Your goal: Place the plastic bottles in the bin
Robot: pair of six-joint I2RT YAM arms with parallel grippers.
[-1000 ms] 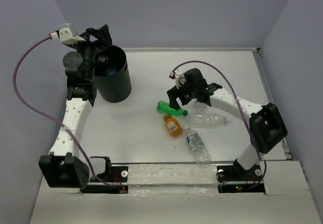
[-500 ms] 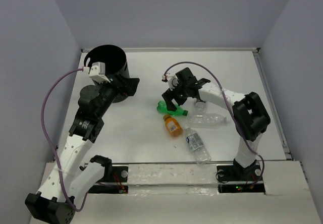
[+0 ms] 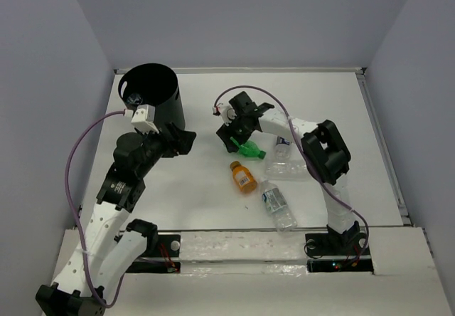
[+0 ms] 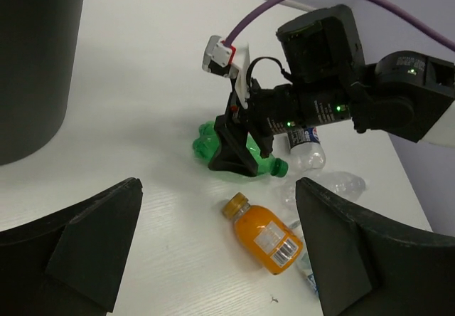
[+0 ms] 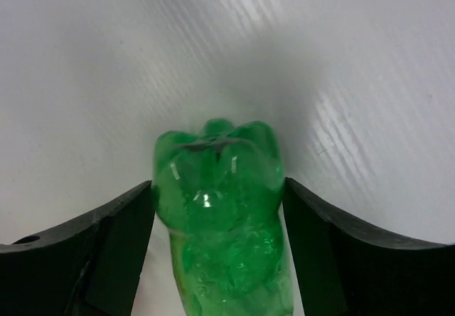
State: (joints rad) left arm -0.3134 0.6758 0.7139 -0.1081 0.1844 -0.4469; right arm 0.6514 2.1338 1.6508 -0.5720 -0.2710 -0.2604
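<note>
**Task progress at this moment.** We see the right gripper lowered over the base end of the green bottle, which lies on its side on the table. In the right wrist view its fingers bracket the bottle's two sides with no gap showing. We therefore read the jaws as pinching the green bottle, though it appears to rest on the table and is not yet lifted.

The left gripper hangs spread wide and holds nothing. The bin stands just behind it and well apart from the right gripper.

Just in front of the pinched bottle, near the right gripper's fingertips, lies the orange bottle. Farther out in the same direction lies a clear labelled bottle, and another clear bottle lies partly under the right forearm. The bin's interior is dark, and we cannot tell what it holds.

We judge the task to be partway at best. At least four bottles are outside the bin, and one of them is gripped. Still to do are the carry across to the bin, the release, and the pick-up of each remaining bottle.
</note>
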